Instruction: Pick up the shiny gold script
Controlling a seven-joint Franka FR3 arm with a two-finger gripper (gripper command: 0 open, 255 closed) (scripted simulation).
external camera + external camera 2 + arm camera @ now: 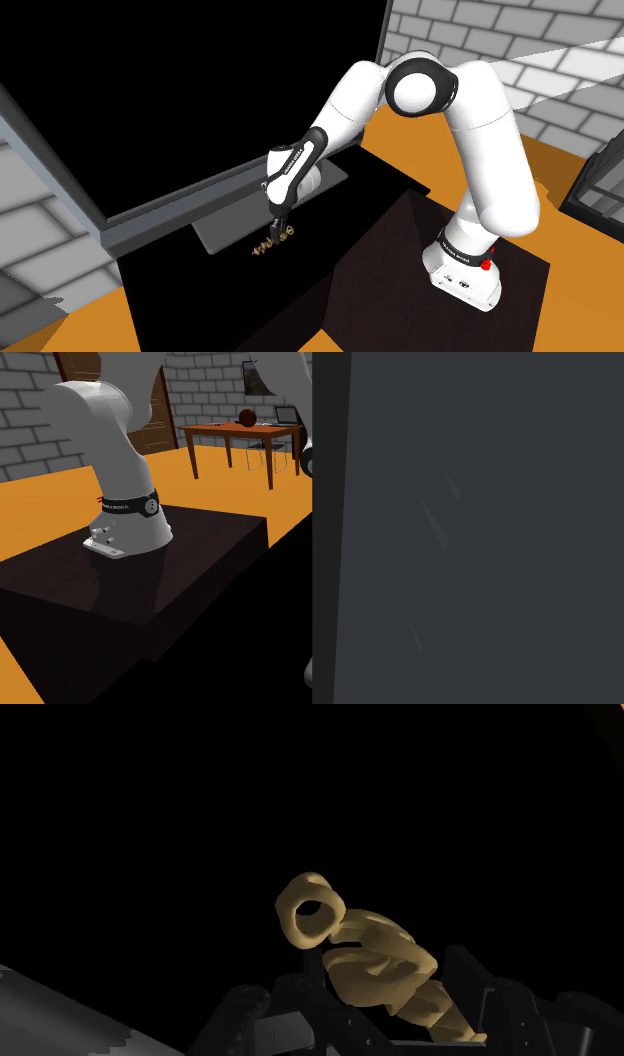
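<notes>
The hand (pixel 279 226) hangs just over the gold script (pixel 268 243), whose length runs lower-left; I cannot tell its grip.

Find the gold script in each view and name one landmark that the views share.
Shoulder view: script lies on the black surface under the gripper, beside a grey slab.
Second exterior view: hidden, likely behind the grey panel.
Wrist view: script close before the gripper.
Shared landmark: the dark stand, in both exterior views.
</notes>
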